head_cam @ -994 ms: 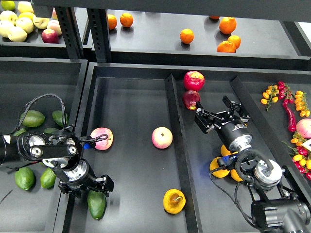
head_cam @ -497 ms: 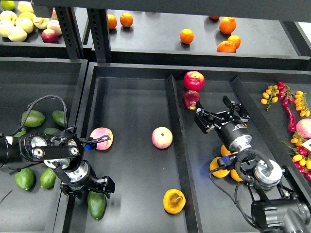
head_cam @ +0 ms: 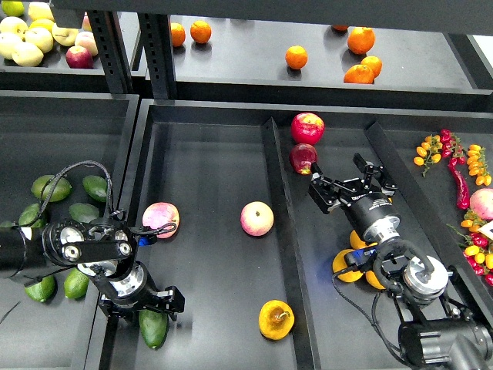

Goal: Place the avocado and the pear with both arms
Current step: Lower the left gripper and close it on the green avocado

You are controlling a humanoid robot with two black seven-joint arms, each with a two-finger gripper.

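Observation:
The dark green avocado (head_cam: pixel 153 328) lies in the front left corner of the middle tray (head_cam: pixel 208 154). My left gripper (head_cam: pixel 168 300) is just above and slightly left of it, at its top end; it is dark and I cannot tell its fingers apart. The orange-yellow pear (head_cam: pixel 276 319) lies near the tray's front, right of the avocado, with nothing touching it. My right gripper (head_cam: pixel 343 179) is open and empty over the right tray, just below a dark red apple (head_cam: pixel 303 158), far from the pear.
Two pink-yellow apples (head_cam: pixel 160 220) (head_cam: pixel 256 218) lie in the middle tray. A divider wall (head_cam: pixel 281 223) separates it from the right tray, which holds a red apple (head_cam: pixel 307 127) and oranges (head_cam: pixel 346 266) under my right arm. Brighter avocados (head_cam: pixel 50 187) fill the left tray.
My left arm has slid toward the front of the tray, bringing its gripper closer to the avocado's top end. The right arm, avocado and pear have not moved.

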